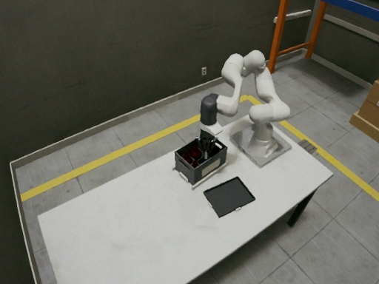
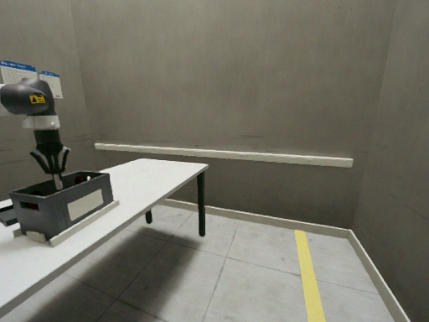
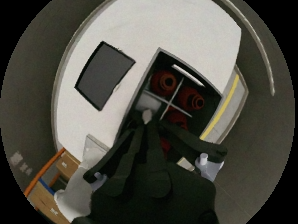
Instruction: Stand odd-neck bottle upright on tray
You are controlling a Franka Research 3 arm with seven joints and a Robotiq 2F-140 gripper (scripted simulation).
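Gripper [image 1: 206,155] [image 2: 58,187] [image 3: 148,115], black, two-fingered, points down into the dark-grey rectangular plastic crate [image 1: 185,168] [image 2: 42,218] [image 3: 134,102], centre of the top view, fingers together, gripping nothing.

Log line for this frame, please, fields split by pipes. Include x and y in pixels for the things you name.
tool [image 1: 206,157] [image 2: 59,187] [image 3: 148,115]: closed, nothing gripped | position: at crate [image 1: 183,166] [image 2: 42,214] [image 3: 159,50] | tray [image 1: 229,197] [image 3: 104,76]: no bottle on it | crate: upright, red bottles inside | target bottle: cannot tell
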